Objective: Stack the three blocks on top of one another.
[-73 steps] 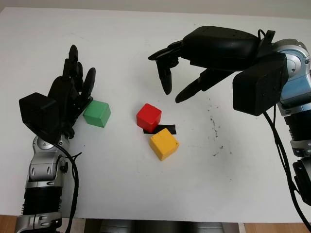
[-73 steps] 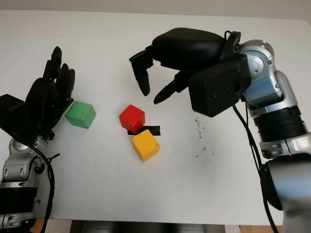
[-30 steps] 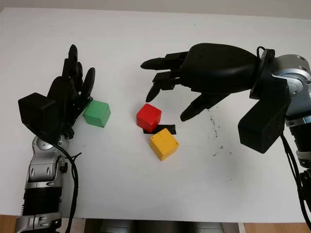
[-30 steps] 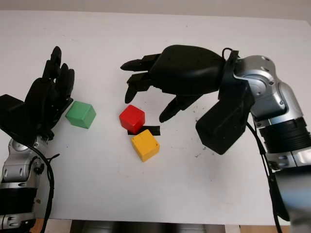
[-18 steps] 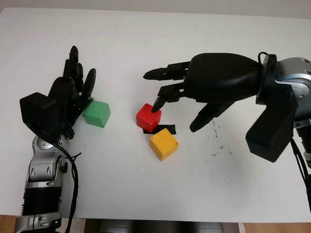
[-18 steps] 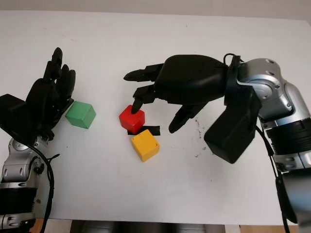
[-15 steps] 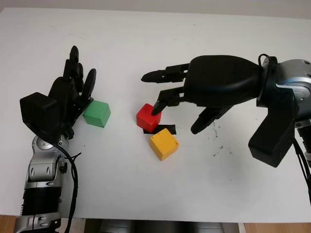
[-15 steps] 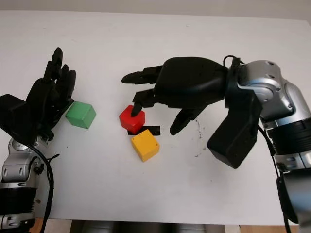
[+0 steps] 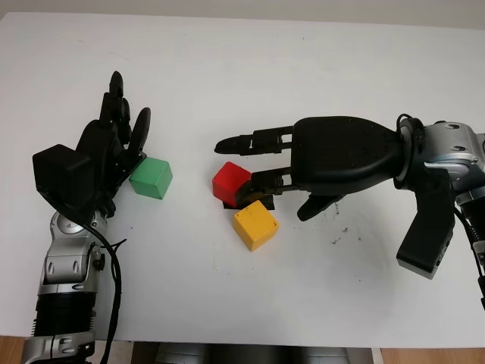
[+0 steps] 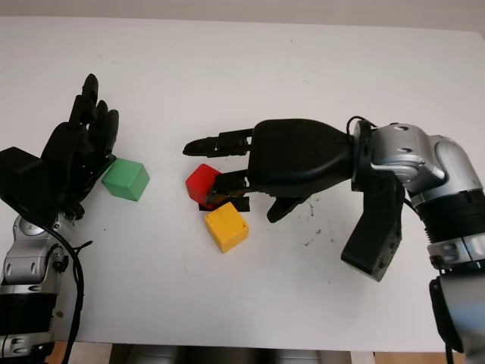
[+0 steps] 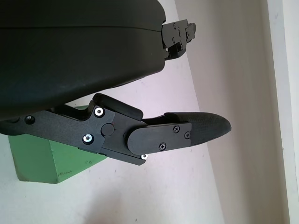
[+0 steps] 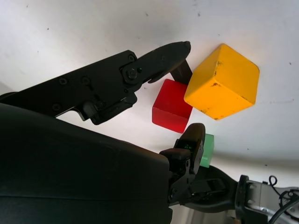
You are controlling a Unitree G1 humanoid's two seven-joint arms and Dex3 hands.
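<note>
The right hand [image 9: 254, 163], having dropped low, is now spreading its fingers above the red block [image 9: 230, 180], starting the stack's first pickup.

Red block [image 9: 229, 180], yellow block [image 9: 255, 224] adjacent, green block [image 9: 151, 177] apart

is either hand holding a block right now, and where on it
Nothing is clearly held. The right hand is above the red block, not yet around it. The left hand is open beside the green block.

Red block [image 9: 229, 180], yellow block [image 9: 255, 225], green block [image 9: 151, 177], white table [image 9: 227, 68], black hands [image 9: 261, 171]
</note>
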